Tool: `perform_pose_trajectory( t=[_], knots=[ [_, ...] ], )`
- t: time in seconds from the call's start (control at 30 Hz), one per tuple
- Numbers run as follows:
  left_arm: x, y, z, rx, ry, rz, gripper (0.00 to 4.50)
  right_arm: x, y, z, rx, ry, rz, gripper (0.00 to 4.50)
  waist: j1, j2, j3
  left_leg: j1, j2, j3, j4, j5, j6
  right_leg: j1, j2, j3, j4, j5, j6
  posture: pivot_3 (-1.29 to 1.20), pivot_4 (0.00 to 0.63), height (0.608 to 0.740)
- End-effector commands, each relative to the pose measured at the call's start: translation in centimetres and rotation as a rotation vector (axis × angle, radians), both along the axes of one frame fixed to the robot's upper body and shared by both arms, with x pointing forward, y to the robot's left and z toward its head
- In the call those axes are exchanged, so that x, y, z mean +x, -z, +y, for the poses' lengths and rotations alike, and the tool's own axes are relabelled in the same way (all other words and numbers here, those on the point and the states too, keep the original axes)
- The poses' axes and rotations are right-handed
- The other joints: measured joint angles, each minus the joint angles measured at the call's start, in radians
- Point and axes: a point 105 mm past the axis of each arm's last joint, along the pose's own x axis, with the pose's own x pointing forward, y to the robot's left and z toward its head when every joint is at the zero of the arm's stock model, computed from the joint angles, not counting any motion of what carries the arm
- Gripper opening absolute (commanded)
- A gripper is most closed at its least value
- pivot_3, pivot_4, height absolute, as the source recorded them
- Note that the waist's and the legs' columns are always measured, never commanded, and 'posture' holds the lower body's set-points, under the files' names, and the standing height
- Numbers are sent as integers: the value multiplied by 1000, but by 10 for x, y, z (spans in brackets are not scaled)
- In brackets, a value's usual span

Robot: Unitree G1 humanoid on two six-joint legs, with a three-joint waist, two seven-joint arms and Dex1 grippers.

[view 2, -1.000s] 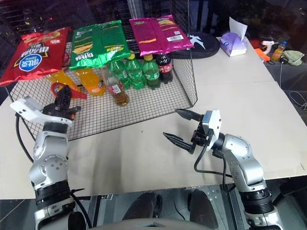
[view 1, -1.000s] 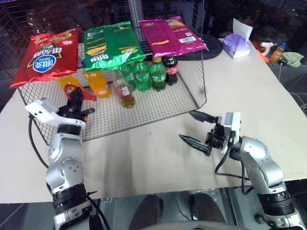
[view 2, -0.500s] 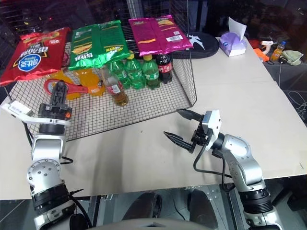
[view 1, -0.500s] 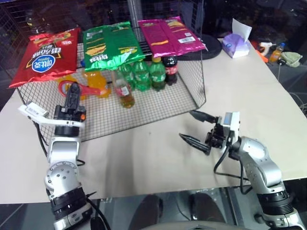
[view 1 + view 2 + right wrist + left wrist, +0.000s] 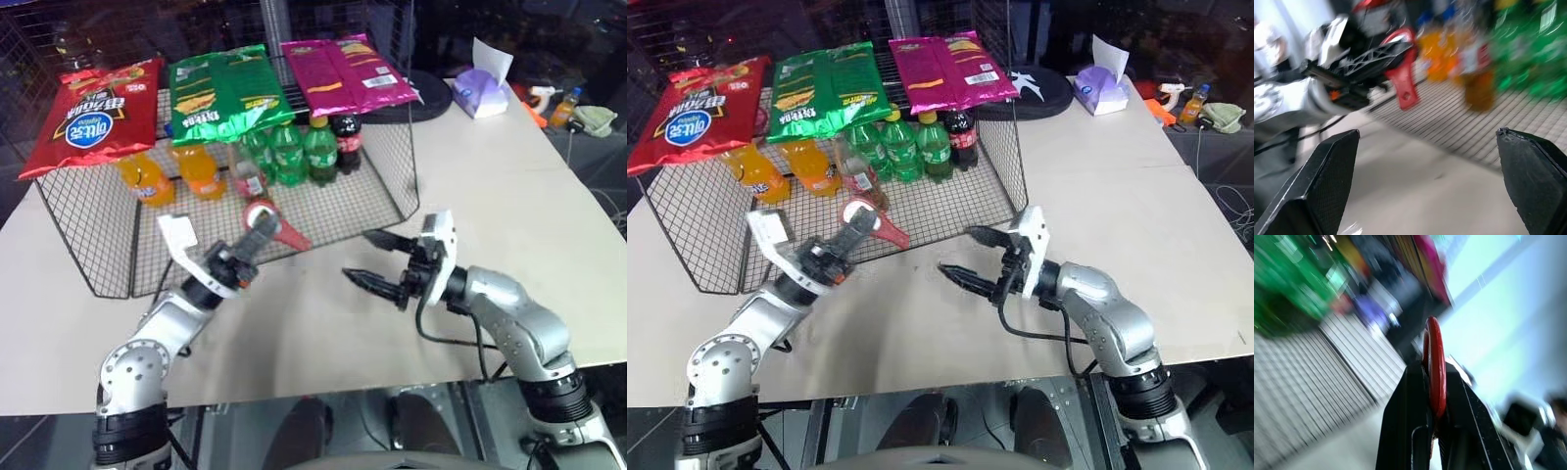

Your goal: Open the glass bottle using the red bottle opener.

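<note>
My left gripper [image 5: 261, 231] is shut on the red bottle opener [image 5: 269, 221], held up in front of the wire rack with its ring head toward the rack. In the left wrist view the opener [image 5: 1434, 363] sits edge-on between the black fingers [image 5: 1406, 421]. The glass bottle [image 5: 245, 174], with amber liquid and a red-and-white label, stands inside the rack just behind the opener, partly covered by it. My right gripper [image 5: 377, 260] hovers open over the table to the right, pointing left at the opener [image 5: 1403, 84] and the bottle [image 5: 1479, 81].
The wire rack [image 5: 412, 181] has chip bags in red [image 5: 93, 113], green [image 5: 225, 93] and magenta [image 5: 348, 73] on top. Green bottles [image 5: 289, 152], orange soda bottles [image 5: 171, 171] and a cola bottle [image 5: 348, 137] stand inside. A tissue box [image 5: 482, 90] sits back right.
My left gripper has swung right with the opener, from the rack's left side to in front of the glass bottle. The right gripper has edged left and rolled a little.
</note>
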Motion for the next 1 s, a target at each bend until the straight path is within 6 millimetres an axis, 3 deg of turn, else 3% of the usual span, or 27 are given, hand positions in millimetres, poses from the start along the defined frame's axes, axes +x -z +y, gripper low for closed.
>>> perform_pose_trajectory(
  t=[0.03, 0.27, 0.53, 0.57, 0.63, 0.87, 1.0],
  knots=[
    [-6, -5, -18, 57, 160, -41, 33, -11, -9, 11, -13, -121, 63, 4500, 0, 0, 0, 0, 0, 0, 0, 0, 0, 0, 0, 0, 0, 0, 0, 0, 150, 740],
    [-2, -7, -36, 85, 311, -62, 33, -22, -16, 25, -2, -249, 179, 4500, -2, 0, 0, -1, 0, 0, 0, 0, 0, -1, 0, 0, 0, 0, 0, 0, 150, 740],
    [0, 2, -46, 108, 357, -58, 33, -27, -22, 33, 16, -294, 251, 4500, -2, 0, 0, -1, 0, 0, 0, 0, 0, -2, 0, 0, 0, 0, 0, 0, 150, 740],
    [1, 3, -47, 110, 359, -61, 0, -27, -20, 33, 1, -291, 254, 3976, -2, 0, 0, -1, 0, 0, 0, 0, 0, -2, 0, 0, 0, 0, 0, 0, 150, 740],
    [2, 4, -48, 112, 361, -60, 0, -27, -19, 33, -11, -288, 260, 3373, -1, 0, 0, -2, 0, 0, 0, 0, 0, -2, 0, 0, 0, 0, 0, 0, 150, 740],
    [10, 6, -50, 125, 329, -59, 0, -27, -14, 31, -38, -282, 269, 102, -3, 0, 0, -5, 0, 2, 0, 0, 0, -6, 0, 2, 2, 0, 0, 0, 150, 740],
    [16, 1, -46, 106, 278, -98, 0, -25, -13, 31, -50, -271, 250, 41, -4, 0, 0, -7, 0, 3, 0, 0, 0, -9, 0, 3, 3, 0, 0, 0, 150, 740]
  ],
)
